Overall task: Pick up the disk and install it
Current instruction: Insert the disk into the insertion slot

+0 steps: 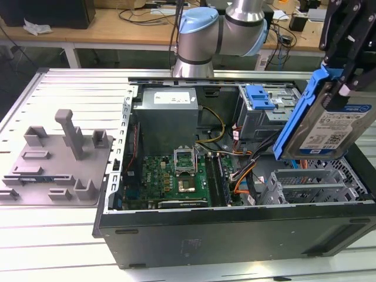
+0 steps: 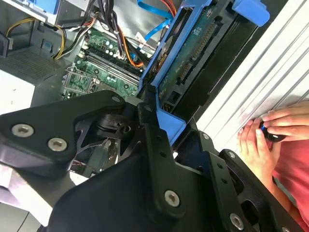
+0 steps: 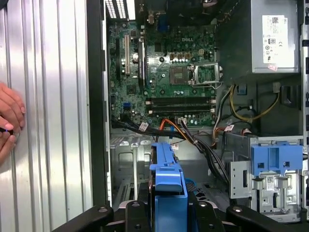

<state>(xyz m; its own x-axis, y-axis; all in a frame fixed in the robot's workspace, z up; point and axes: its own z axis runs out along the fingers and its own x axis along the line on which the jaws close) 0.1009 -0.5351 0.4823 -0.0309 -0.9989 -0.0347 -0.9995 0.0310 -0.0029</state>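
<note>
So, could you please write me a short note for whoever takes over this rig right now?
Tool: shut on the disk, gripping it near its upper end by the blue frame.
Disk: held in the air, tilted, above the open computer case, roughly over the grey drive cage at the exterior view's right.
Done: the pickup.
Left: the install; the disk is not seated in the case.
Note: a person's hand is on the ribbed table right beside the case.
</note>
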